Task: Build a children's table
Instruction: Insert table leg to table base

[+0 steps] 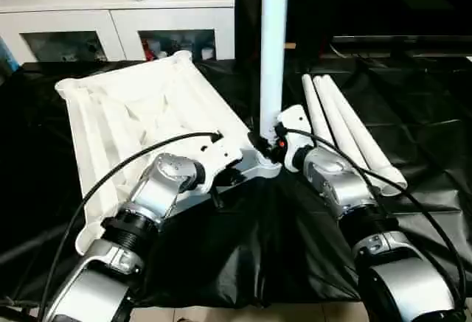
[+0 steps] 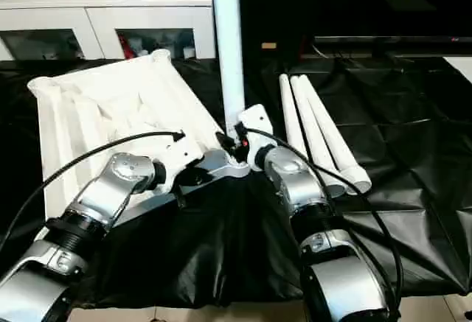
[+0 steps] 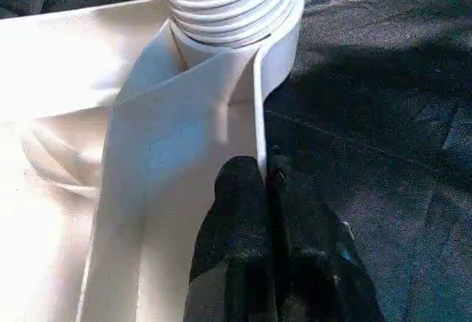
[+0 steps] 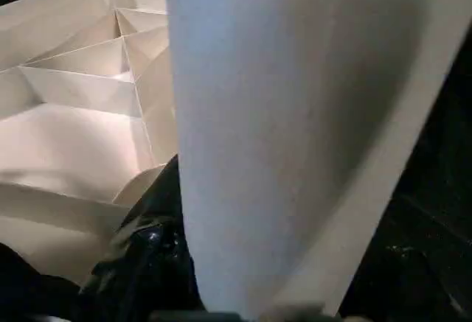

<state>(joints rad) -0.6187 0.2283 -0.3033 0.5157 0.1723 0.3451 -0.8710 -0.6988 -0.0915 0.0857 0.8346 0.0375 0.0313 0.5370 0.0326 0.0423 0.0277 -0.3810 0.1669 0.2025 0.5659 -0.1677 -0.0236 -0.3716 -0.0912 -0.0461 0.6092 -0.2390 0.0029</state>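
The children's table's white tabletop [image 1: 125,116] lies upside down on the black cloth, ribbed underside up. One white leg [image 1: 273,42] stands upright in the tabletop's corner socket nearest my grippers; its threaded end [image 3: 228,5] sits in that socket in the left wrist view. My right gripper [image 1: 269,149] is shut around this leg low down, with one black finger [image 4: 144,256] against its side. My left gripper [image 3: 264,178] is shut on the tabletop's thin rim wall just beside that socket. Three more legs [image 1: 346,130] lie side by side to the right.
The black-covered work table [image 1: 243,248] ends close in front of me. A white glass-door cabinet [image 1: 110,20] stands behind the tabletop. Black cables run over both silver forearms. The loose legs lie close to my right forearm.
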